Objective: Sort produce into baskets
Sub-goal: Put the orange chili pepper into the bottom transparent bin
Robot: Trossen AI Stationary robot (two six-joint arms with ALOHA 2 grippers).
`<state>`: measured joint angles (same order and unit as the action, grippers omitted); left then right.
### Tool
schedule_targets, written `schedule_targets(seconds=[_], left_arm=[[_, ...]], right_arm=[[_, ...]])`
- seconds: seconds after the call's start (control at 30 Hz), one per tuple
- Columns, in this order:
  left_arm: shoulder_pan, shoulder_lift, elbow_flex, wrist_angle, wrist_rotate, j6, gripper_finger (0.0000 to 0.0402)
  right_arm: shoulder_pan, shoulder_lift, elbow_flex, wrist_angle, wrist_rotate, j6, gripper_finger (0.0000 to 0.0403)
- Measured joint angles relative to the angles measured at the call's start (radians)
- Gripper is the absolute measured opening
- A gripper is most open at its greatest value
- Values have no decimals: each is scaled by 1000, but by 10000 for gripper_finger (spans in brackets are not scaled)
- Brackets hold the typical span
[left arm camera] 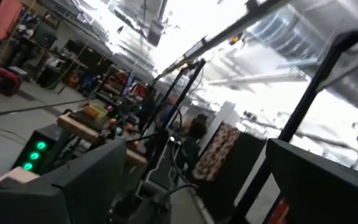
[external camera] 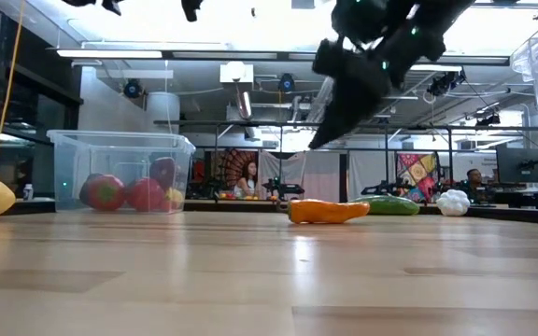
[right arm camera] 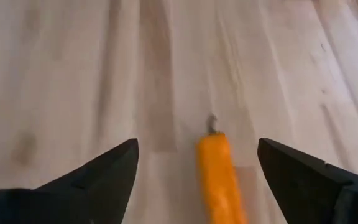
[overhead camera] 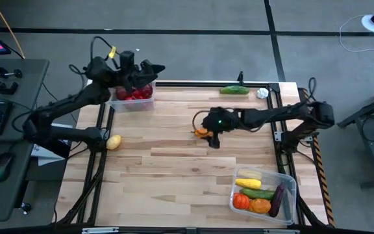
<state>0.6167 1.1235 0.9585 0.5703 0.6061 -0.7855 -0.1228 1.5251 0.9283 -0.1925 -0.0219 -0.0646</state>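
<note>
Bare worktop (right arm camera: 73,74) is seen on both sides of the carrot (right arm camera: 219,177), between the spread fingers (right arm camera: 114,171) of the right claw (right arm camera: 197,162).

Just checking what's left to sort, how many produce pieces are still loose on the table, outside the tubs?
4: a carrot mid-table under the open right gripper, a cucumber and garlic at the far edge, a yellow piece at the left edge.

Carrot (right arm camera: 219,177) flat mid-table; both baskets (overhead camera: 134,104) (overhead camera: 289,201) part-filled (cucumber (overhead camera: 234,90), garlic (overhead camera: 262,93) loose).
</note>
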Motion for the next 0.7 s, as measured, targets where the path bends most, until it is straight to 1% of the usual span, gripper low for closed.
schedule_targets(seconds=[0.07, 0.13, 0.33, 0.5, 0.6, 0.7], left_arm=[[-5, -30, 0, -56, 9, 35, 374], [-12, -54, 0, -108, 12, 65, 374], [-32, -98, 0, -190, 14, 137, 374], [-45, -101, 0, -212, 13, 136, 374], [-49, -101, 0, -212, 10, 136, 374], [-49, -101, 0, -212, 0, 139, 374]], right_arm=[[-1, 40, 0, 1, 43, -85, 325], [-11, 79, 0, 2, 54, -107, 326], [-15, 180, 0, 5, 102, -103, 326], [-10, 235, 0, 40, 118, -93, 323], [-10, 258, 0, 55, 133, -62, 308], [-10, 268, 0, 29, 134, -39, 272]])
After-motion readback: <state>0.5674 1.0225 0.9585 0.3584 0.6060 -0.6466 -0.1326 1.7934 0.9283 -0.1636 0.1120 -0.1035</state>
